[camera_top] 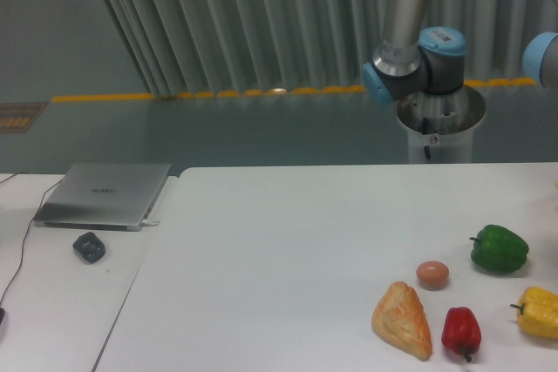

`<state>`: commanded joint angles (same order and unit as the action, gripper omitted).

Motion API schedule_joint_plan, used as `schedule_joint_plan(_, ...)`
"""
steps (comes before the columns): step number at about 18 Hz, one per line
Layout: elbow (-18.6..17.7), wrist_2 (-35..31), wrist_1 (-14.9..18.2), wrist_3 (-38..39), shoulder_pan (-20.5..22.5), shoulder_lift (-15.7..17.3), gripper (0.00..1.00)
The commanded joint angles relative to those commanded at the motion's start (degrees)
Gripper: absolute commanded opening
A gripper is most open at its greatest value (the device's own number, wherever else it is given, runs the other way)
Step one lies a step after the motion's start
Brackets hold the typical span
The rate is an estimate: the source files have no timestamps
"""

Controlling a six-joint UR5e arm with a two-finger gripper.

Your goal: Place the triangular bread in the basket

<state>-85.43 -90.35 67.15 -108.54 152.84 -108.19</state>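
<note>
The flaky, puffy triangular bread (pixel 402 320) lies beside a glossy red pepper (pixel 461 330); gripper unseen.

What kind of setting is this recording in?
Probably a robotics lab or industrial test area: a white table with toy food, a closed laptop alongside, and a yellow floor line before a corrugated wall.

Bystanders on two tables

A brown egg (pixel 432 273), red pepper (pixel 460 330), green pepper (pixel 499 248) and yellow pepper (pixel 537 312) cluster near the right edge; a closed laptop (pixel 105 194) and dark mouse (pixel 89 246) sit far left.
</note>
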Motion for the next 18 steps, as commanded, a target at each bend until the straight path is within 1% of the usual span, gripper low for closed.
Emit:
schedule_joint_plan(3,-0.2,0.2,0.1,0.0,-0.3,0.1,1.0)
schedule_joint_plan(5,-0.5,1.8,-0.1,0.6,-1.1,0.1,1.0)
schedule_joint_plan(6,-0.5,2.4,-0.3,2.6,-1.1,0.1,1.0)
schedule_joint_plan(8,-1.4,2.7,-2.2,6.8,-1.1,0.0,1.0)
schedule_joint_plan(10,-2.5,2.7,-3.7,7.7,-1.1,0.1,1.0)
schedule_joint_plan(14,-2.8,3.2,-3.9,11.4,-1.4,0.1,1.0)
schedule_joint_plan(15,-3.5,5.2,-4.0,12.2,-1.2,0.2,1.0)
schedule_joint_plan(17,-4.7,11.7,-6.1,12.6,0.0,0.1,1.0)
schedule_joint_plan(18,-5.6,13.1,-7.3,12.9,0.3,0.2,1.0)
